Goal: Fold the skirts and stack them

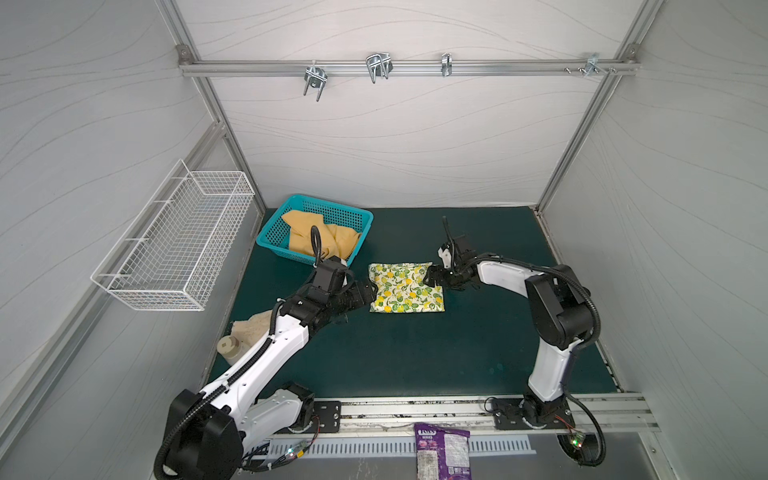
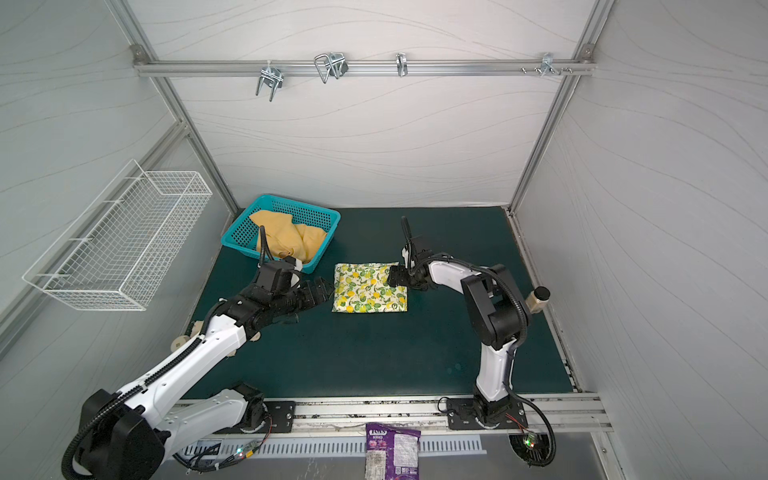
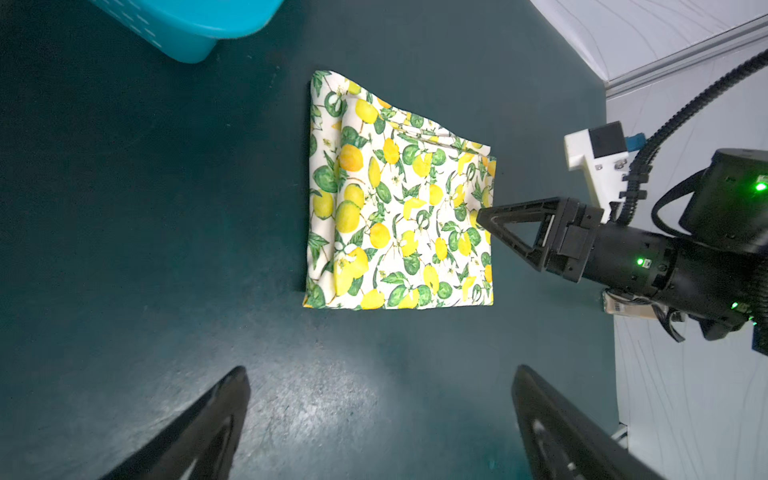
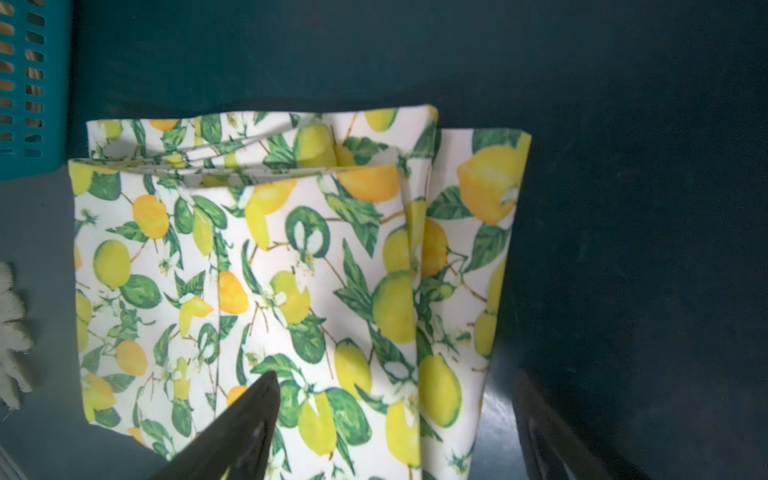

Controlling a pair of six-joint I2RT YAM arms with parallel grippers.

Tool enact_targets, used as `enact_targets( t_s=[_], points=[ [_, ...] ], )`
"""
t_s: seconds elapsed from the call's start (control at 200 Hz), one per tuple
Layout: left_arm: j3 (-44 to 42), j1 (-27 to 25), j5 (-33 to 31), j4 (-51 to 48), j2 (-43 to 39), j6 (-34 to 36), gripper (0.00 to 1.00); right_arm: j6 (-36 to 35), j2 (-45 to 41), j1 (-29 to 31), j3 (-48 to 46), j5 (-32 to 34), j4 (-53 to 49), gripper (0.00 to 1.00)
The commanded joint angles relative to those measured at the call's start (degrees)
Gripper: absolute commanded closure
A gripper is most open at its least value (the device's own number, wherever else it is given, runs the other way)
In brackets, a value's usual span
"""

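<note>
The lemon-print skirt (image 1: 406, 291) (image 2: 370, 291) lies folded into a rectangle on the green mat's middle. The mustard-yellow skirt (image 1: 322, 241) (image 2: 291, 239) sits crumpled in the teal basket (image 1: 356, 216). My left gripper (image 1: 369, 292) (image 3: 380, 374) is open well above bare mat, just short of the lemon skirt's (image 3: 399, 199) left edge. My right gripper (image 1: 427, 276) (image 4: 397, 376) is open at the far right part of the lemon skirt (image 4: 291, 257). One of its fingers is over the print and the other is over the mat past the cloth's side edge.
A white wire basket (image 1: 174, 249) hangs on the left wall. A beige rag (image 1: 253, 326) and a cream bottle (image 1: 228, 347) lie by the left arm. Another bottle (image 2: 540, 297) stands at the mat's right edge. A purple snack packet (image 1: 442, 451) lies in front of the rail.
</note>
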Motion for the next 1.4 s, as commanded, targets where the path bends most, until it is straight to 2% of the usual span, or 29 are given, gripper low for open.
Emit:
enact_targets(
  t_s=[0.0, 0.2, 0.355, 0.47, 0.59, 0.74, 0.931, 1.391],
  points=[
    [0.0, 0.2, -2.9, -1.2, -1.7, 2.0, 0.01, -0.3, 3.7, 1.6, 0.0, 0.0, -1.4, 0.15],
    [-1.4, 0.2, -3.6, -1.0, -2.6, 1.9, 0.01, 1.9, 4.4, 2.5, -2.3, 0.2, 1.1, 0.27],
    [-2.0, 0.2, -3.1, -0.6, -2.7, 1.6, 0.01, 2.8, 4.6, 2.7, -3.2, -0.3, 2.0, 0.44],
    [-2.3, 0.2, -3.1, -0.5, -2.5, 1.5, 0.01, 3.3, 4.8, 2.6, -3.0, -0.5, 2.0, 0.65],
    [-2.8, 0.2, -3.0, -0.4, -2.7, 1.3, 0.01, 3.6, 5.2, 2.6, -2.0, -1.2, 1.2, 0.73],
    [-3.8, 0.2, -3.1, 0.7, -3.7, 1.3, 0.01, 3.6, 5.0, 2.0, -1.0, -2.1, 0.4, 0.92],
    [-5.4, 0.2, -4.0, 3.6, -5.0, 1.9, 0.01, 0.9, 4.0, 1.0, 3.0, 0.5, -4.9, 0.99],
    [-5.8, 0.2, -2.7, 10.9, -1.9, 3.1, 0.01, -14.5, 6.0, -6.8, 25.4, 16.8, -25.8, 1.0]
  ],
)
